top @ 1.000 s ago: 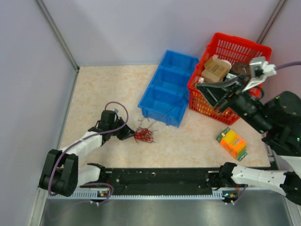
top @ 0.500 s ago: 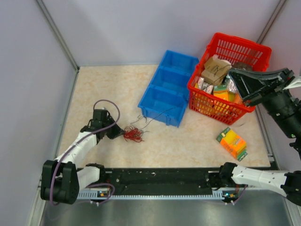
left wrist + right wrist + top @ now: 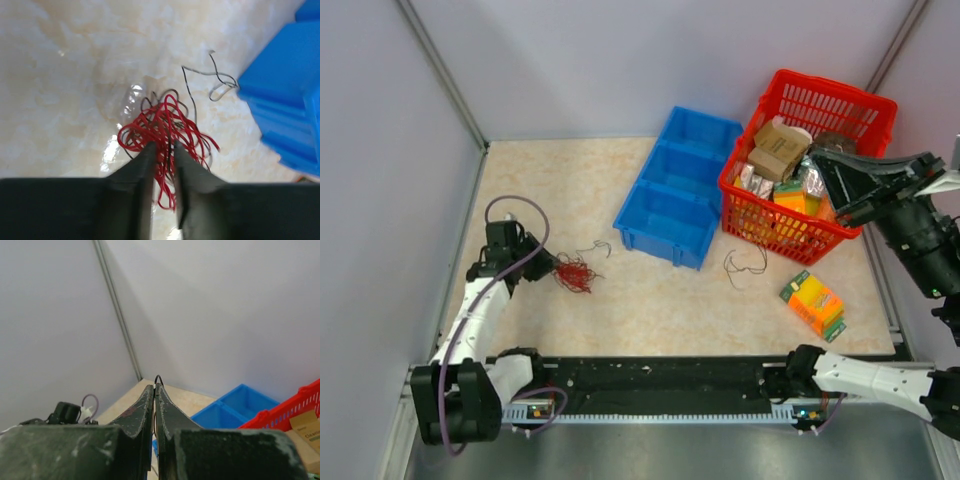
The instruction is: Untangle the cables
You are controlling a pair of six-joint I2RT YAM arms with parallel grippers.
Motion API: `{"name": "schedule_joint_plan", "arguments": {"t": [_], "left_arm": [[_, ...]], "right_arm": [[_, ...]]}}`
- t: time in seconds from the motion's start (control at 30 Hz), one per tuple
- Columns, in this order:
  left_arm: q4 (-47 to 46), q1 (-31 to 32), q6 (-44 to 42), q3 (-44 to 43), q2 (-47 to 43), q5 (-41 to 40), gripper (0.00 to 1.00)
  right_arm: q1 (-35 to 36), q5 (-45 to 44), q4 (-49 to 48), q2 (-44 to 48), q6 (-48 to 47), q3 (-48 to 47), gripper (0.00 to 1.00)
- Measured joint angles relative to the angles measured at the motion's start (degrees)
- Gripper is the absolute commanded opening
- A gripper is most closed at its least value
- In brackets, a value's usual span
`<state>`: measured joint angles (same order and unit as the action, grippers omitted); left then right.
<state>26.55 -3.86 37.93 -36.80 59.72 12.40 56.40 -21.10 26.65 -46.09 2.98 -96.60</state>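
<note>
Marbled desk (image 3: 650, 310) carries the red cable tangle (image 3: 162, 125) at its left, pinched by the left gripper (image 3: 162, 150). One dark cable (image 3: 745, 265) lies before the basket (image 3: 775, 232); above, the right gripper (image 3: 155, 386) is pressed together on a dark loop (image 3: 158, 377).

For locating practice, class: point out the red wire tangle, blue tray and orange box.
red wire tangle (image 3: 165, 122), left wrist view, middle of bundle.
blue tray (image 3: 660, 245), top view, front wall.
orange box (image 3: 812, 303), top view, top face.
</note>
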Motion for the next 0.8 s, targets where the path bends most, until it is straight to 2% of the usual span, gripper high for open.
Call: {"name": "schedule_joint_plan", "arguments": {"t": [0.07, 0.17, 0.27, 0.37, 0.53, 0.6, 0.7, 0.8], "left_arm": [[0.4, -0.1, -1.2, -1.0, -0.7, 1.4, 0.55], [0.4, 0.0, -3.2, -1.7, -4.0, 6.1, 0.77], [0.5, 1.5, -4.4, -3.2, -9.0, 10.6, 0.79], [-1.4, 6.1, -5.5, -6.1, -15.0, 15.4, 0.79], [-14.8, 18.6, -7.0, -7.5, -25.4, 24.6, 0.85], [-21.3, 22.9, -7.9, -7.0, -28.3, 27.8, 0.98], [-28.7, 26.8, -10.0, -5.5, -29.7, 29.1, 0.99], [-31.6, 30.6, -12.2, -4.2, -28.3, 27.3, 0.99]], "right_arm": [[0.0, 0.1, 0.0, 0.1, 0.3, 1.7, 0.00], [0.0, 0.7, -0.2, -0.1, 1.4, 4.1, 0.00], [0.0, 1.7, -0.2, -0.8, 3.7, 7.4, 0.00], [0.0, 3.0, -0.3, -3.1, 7.6, 10.8, 0.00], [-0.1, 9.5, 0.2, -9.2, 13.9, 12.2, 0.00], [-1.3, 14.3, 0.8, -11.5, 16.5, 12.2, 0.00], [-4.9, 21.3, 1.2, -13.0, 20.6, 12.0, 0.00], [-7.6, 26.9, 1.7, -13.8, 24.3, 10.1, 0.00]]}}
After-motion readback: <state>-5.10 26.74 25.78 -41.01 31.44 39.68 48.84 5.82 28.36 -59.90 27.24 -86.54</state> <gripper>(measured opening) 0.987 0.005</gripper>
